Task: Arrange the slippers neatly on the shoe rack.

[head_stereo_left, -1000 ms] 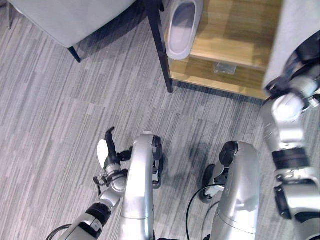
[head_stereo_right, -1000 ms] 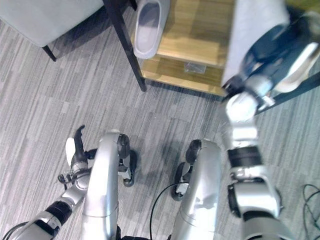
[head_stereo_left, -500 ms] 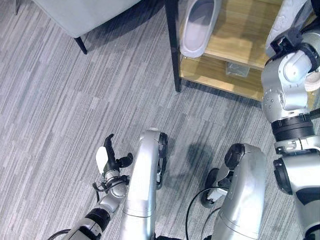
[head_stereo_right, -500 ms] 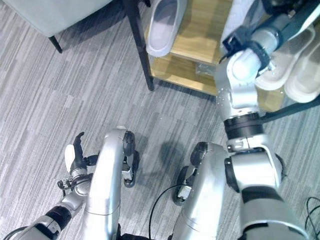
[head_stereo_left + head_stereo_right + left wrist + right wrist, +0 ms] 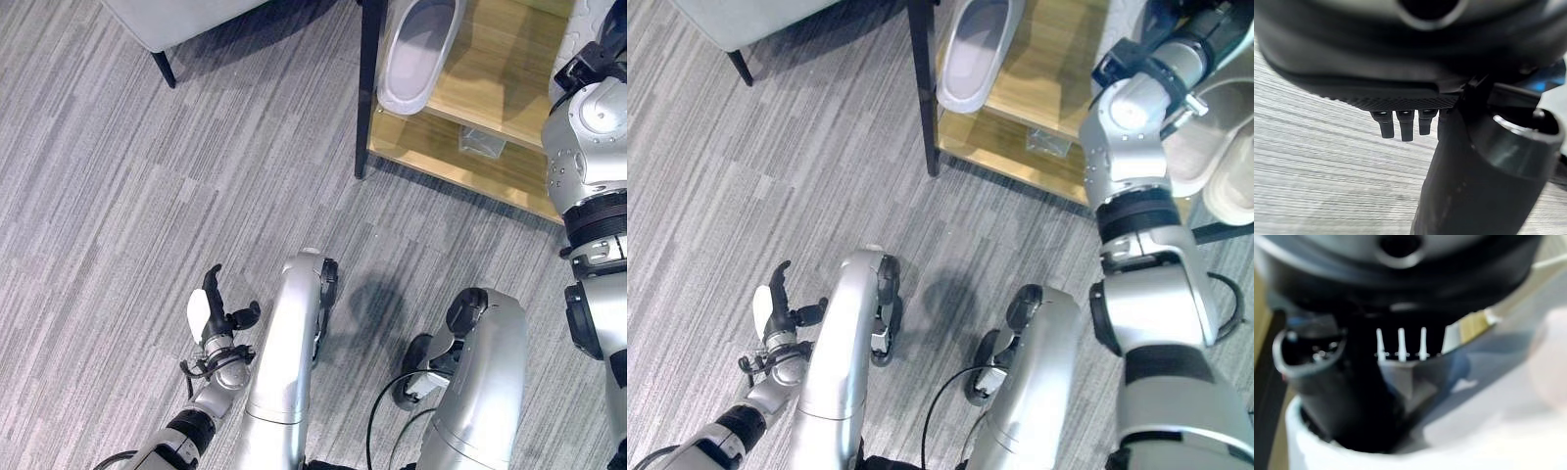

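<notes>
Nearest, at seven o'clock over the grey carpet (image 5: 118, 245), the left hand (image 5: 213, 313) hangs idle with relaxed fingers, holding nothing. Farther off, at one o'clock, a grey slipper (image 5: 419, 54) lies on the wooden shoe rack (image 5: 490, 88). At two o'clock the right hand (image 5: 1347, 396) pinches a white slipper (image 5: 1488, 431), thumb inside it, by the beige slippers (image 5: 1205, 147). It should probably settle flat and parallel to its neighbours before letting go. The right fingers are largely hidden, and the rack's far shelves are cut off.
</notes>
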### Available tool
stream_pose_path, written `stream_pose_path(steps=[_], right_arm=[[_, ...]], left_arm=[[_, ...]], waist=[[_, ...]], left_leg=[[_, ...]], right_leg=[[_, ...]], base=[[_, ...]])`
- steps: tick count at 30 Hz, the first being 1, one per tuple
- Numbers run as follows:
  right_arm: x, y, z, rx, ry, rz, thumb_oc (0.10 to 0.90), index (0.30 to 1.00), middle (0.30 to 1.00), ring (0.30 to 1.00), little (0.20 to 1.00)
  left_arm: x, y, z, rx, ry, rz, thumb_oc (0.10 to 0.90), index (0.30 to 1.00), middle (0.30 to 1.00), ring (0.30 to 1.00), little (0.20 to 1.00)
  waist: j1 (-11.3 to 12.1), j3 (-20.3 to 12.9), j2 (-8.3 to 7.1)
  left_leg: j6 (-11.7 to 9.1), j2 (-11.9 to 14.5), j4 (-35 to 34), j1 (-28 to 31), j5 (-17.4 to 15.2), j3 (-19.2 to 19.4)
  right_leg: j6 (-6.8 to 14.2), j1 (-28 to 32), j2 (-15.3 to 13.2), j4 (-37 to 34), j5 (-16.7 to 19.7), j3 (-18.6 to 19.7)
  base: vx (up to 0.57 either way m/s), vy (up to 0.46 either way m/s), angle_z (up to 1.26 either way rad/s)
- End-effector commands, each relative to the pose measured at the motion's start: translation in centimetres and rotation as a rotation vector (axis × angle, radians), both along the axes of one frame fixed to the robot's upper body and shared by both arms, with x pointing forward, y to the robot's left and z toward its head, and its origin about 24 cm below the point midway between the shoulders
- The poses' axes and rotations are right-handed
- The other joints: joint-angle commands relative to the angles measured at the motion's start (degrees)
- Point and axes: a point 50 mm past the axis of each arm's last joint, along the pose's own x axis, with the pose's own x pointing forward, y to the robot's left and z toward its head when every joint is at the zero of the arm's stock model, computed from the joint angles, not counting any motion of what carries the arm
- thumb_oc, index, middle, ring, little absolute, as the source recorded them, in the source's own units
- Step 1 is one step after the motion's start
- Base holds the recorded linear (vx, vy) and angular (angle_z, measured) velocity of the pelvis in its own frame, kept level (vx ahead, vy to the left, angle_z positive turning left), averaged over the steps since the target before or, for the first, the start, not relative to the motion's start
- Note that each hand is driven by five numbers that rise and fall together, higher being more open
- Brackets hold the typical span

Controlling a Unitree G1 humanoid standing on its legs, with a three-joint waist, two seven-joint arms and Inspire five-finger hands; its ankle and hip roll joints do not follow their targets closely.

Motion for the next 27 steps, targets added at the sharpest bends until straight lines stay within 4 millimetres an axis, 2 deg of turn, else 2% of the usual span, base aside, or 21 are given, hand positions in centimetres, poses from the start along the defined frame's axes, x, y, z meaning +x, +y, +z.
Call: stream_pose_path(steps=[1,3,4,8,10,17,24,27], right_arm=[[-2.2,1.8,5.3,-0.12,-0.194,0.047,0.4,0.3,0.3,0.3,0.3],[-1.9,1.4,4.9,-0.11,-0.168,0.038,0.4,0.3,0.3,0.3,0.3],[-1.2,0.9,3.9,-0.111,-0.107,0.022,0.4,0.3,0.3,0.3,0.3],[-0.5,0.7,2.8,-0.127,-0.037,0.009,0.4,0.3,0.3,0.3,0.3],[0.1,0.5,1.6,-0.115,0.011,-0.003,0.4,0.3,0.3,0.3,0.3],[0.6,0.5,-0.2,-0.076,0.035,0.017,0.4,0.3,0.3,0.3,0.3],[0.8,2.8,0.3,-0.082,-0.001,0.073,0.4,0.3,0.3,0.3,0.3],[0.7,3.0,0.6,-0.077,-0.012,0.055,0.4,0.3,0.3,0.3,0.3]], left_arm=[[0.3,-0.2,1.2,0.002,-0.11,-0.019,0.8,0.9,0.9,0.9,0.9],[0.3,-0.2,1.3,0.004,-0.117,-0.019,0.8,0.9,0.9,0.9,0.9],[0.4,-0.1,1.5,0.011,-0.122,-0.023,0.8,0.9,0.9,0.9,0.9],[0.3,0.0,1.5,0.019,-0.121,-0.024,0.8,0.9,0.9,0.9,0.9],[0.3,0.1,1.5,0.023,-0.119,-0.024,0.8,0.9,0.9,0.9,0.9],[-0.1,0.0,1.2,0.034,-0.108,-0.042,0.8,0.9,0.9,0.9,0.9],[-0.7,-0.6,0.7,0.004,-0.086,-0.081,0.8,0.9,0.9,0.9,0.9],[-0.9,-0.8,0.5,0.002,-0.079,-0.09,0.8,0.9,0.9,0.9,0.9]], waist=[[3.46,-1.86,-2.43],[3.52,-1.86,-2.4],[3.71,-1.86,-2.3],[3.94,-1.86,-2.37],[3.86,-1.86,-2.61],[3.76,-1.86,-2.83],[4.69,-1.86,-2.82],[5.21,-1.86,-2.46]], left_leg=[[1.03,-1.23,4.91,3.57,-14.2,-8.28],[1.13,-1.27,4.9,3.57,-14.28,-8.33],[1.26,-1.27,4.9,3.57,-14.37,-8.35],[1.27,-1.22,4.96,3.57,-14.37,-8.46],[1.25,-1.24,4.97,3.57,-14.38,-8.34],[1.42,-1.32,4.83,3.57,-14.38,-8.12],[1.49,-1.55,3.81,3.57,-14.38,-8.67],[1.63,-1.96,3.69,3.57,-14.38,-9.37]], right_leg=[[-3.85,-0.72,1.46,-0.87,3.39,5.79],[-3.86,-0.65,1.45,-0.99,3.43,5.72],[-3.93,-0.54,1.35,-1.2,3.57,5.67],[-4.06,-0.47,1.37,-1.33,3.74,5.66],[-4.33,-0.56,1.48,-1.39,3.74,5.61],[-4.64,-0.37,1.5,-1.79,3.92,5.35],[-5.22,-0.54,1.52,-3.36,4.48,4.28],[-4.96,-0.11,1.14,-4.14,4.93,3.44]], base=[[0.0,0.0,0.0],[0.0,0.0,0.0],[0.0,0.0,0.0],[0.0,0.0,0.0],[-0.01,0.017,0.0],[0.0,0.0,0.0],[0.0,0.01,-0.02],[0.0,0.003,-0.07]])
